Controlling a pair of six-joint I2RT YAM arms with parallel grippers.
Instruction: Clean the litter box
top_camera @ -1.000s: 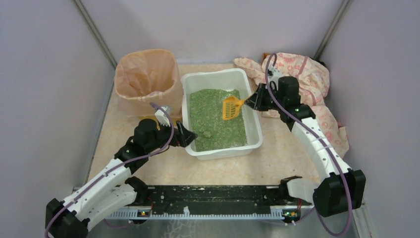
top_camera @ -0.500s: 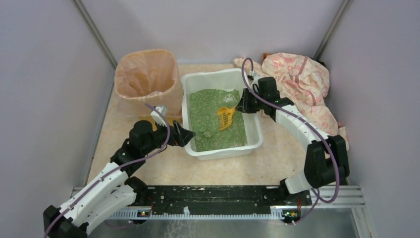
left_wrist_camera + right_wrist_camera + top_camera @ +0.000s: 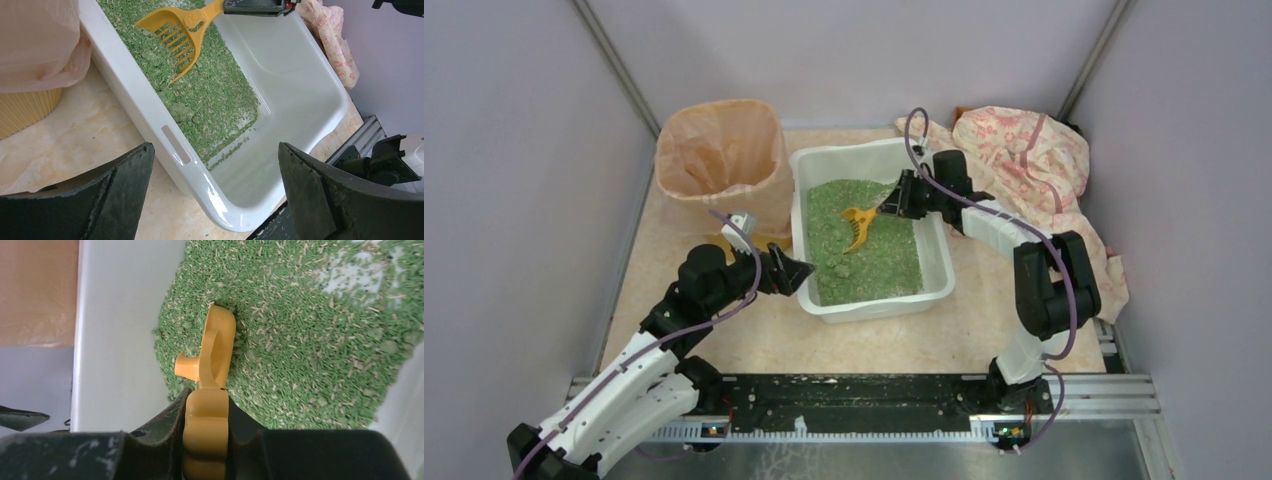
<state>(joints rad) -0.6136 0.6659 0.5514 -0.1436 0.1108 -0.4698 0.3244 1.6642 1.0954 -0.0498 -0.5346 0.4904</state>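
1. Over the last second the right gripper [image 3: 890,205] had carried the scoop [image 3: 857,222] left across the litter box [image 3: 869,152]. It had also tipped the blade from flat to edge-down in the litter [image 3: 869,262]. The left arm had barely shifted.
2. The right jaws pinched the scoop's handle, filling the bottom centre of the right wrist view. The left gripper [image 3: 800,270] had its jaws spread wide with nothing between them, and it hung just beside the box's left wall.
3. The scoop looked light and stiff, and its slots would probably sift loose grains out. The litter was loose and would likely pour and scatter. The clump [image 3: 180,111] near the left wall would probably crumble if pressed.
4. The box looked rigid but glossy and slick, and probably weighty with its fill. The rim, or the slot in its long wall, seemed the surest hold.
5. It was a white rectangular tub with rounded corners, sitting mid-frame in the top view. It stood between the bagged bin [image 3: 719,150] at upper left and the floral cloth [image 3: 1034,150] at upper right. The green grains were banked toward one side, leaving bare white floor on the right of the left wrist view.
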